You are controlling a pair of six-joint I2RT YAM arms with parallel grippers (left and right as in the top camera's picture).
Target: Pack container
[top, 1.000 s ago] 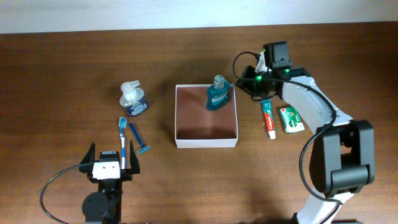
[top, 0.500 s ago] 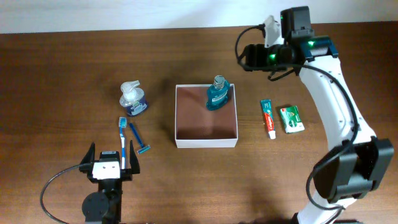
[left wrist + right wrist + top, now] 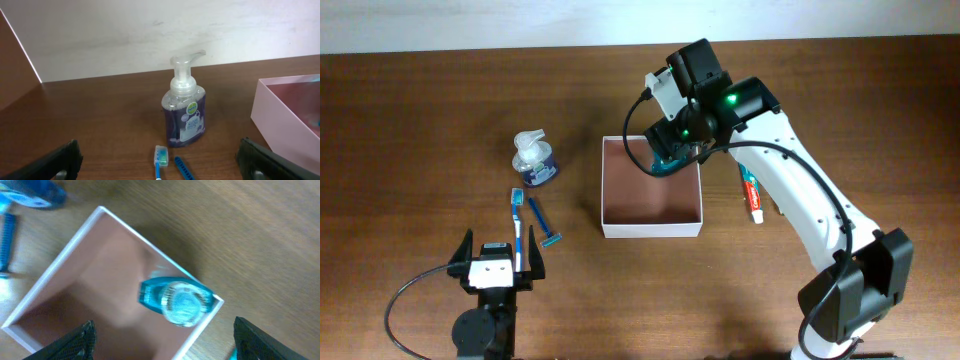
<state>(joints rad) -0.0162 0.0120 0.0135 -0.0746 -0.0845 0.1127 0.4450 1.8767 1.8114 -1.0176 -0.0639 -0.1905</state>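
We see the square, shallow white cardboard container (image 3: 651,230) with its reddish-brown inside sitting open near the middle of the dark brown wooden table (image 3: 420,120). A teal plastic mouthwash bottle with a clear cap (image 3: 176,299) stands upright in its far right corner, against the walls; the rest of the floor is bare.

Directly above that bottle hangs the right gripper (image 3: 675,150). In its wrist view the two fingers sit wide apart at the lower corners, well clear of the bottle, and we see nothing held between them.

Just right of the container lies a white toothpaste tube with red and green print (image 3: 752,195), partly under the arm. To the container's left stands a clear pump bottle of blue-violet soap (image 3: 533,160). Nearer the front edge lie a blue-and-white toothbrush (image 3: 518,230) and a blue plastic razor (image 3: 544,225), side by side.

The left gripper (image 3: 501,262) hangs just in front of them, fingers spread fully and empty.
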